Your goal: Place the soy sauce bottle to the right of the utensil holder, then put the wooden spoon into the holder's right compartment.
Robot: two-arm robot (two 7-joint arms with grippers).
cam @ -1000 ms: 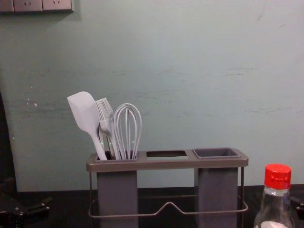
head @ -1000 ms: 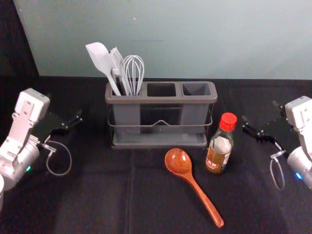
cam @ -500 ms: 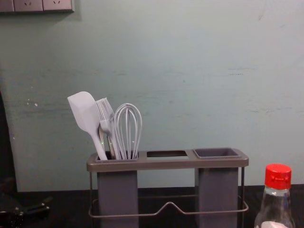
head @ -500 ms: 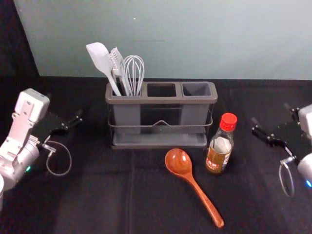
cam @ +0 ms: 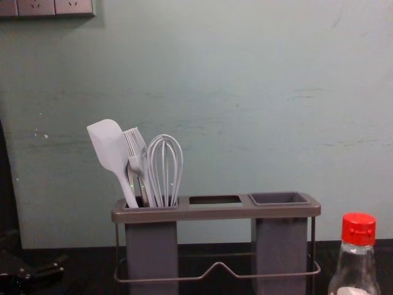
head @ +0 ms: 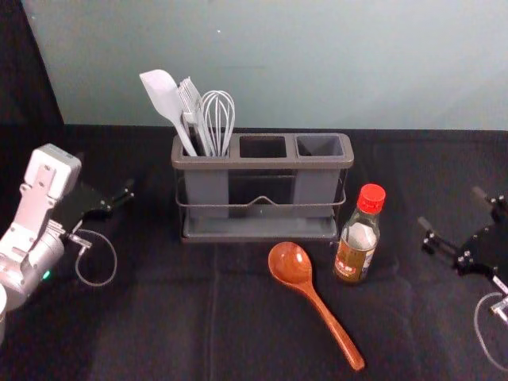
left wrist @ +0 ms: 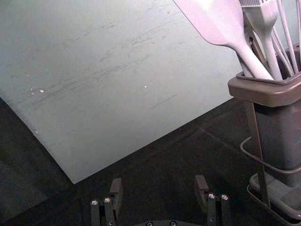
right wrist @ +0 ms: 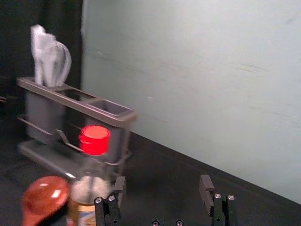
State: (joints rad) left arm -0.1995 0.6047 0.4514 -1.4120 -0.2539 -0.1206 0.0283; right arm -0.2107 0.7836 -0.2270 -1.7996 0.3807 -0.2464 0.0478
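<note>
Has drawn the open, empty right claw (head: 452, 209) farther from the soy sauce bottle (head: 358, 242), upright near the utensil holder's (head: 262, 163) front right corner; perhaps realigning before grasping. Keeps the left claw (left wrist: 158, 186) parked leftward, open.

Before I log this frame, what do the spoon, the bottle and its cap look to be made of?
Spoon: apparently lacquered wood, by the reddish-brown tone and the bright highlight in its bowl. Bottle: smooth and see-through at the neck, so glass or clear plastic. Cap: probably plastic, solid red with a slight shine.
</note>
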